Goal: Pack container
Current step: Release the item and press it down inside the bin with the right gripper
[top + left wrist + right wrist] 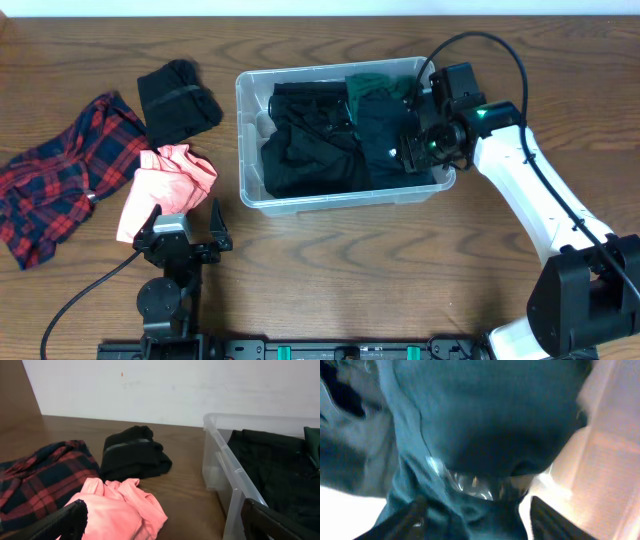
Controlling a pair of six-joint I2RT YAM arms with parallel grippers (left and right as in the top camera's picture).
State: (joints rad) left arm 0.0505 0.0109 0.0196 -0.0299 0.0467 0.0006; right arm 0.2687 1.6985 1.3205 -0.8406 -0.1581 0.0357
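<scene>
The clear plastic container [243, 140] stands at the table's middle and holds black clothes [305, 140], a green garment [375, 85] and a dark teal garment [385, 130]. My right gripper [410, 150] is down inside the container's right end. In the right wrist view its fingers [477, 520] are apart, with the teal garment [485, 415] bunched between and in front of them. My left gripper [184, 215] is open and empty near the front edge, by a pink garment [165, 180]. The left wrist view shows the container's wall [220, 467] to the right of the left gripper [162, 525].
A red and black plaid shirt [60, 180] lies at the far left. A folded black garment [178, 100] lies behind the pink one. The same plaid shirt [40, 480], black garment [132, 455] and pink garment [120, 510] show in the left wrist view.
</scene>
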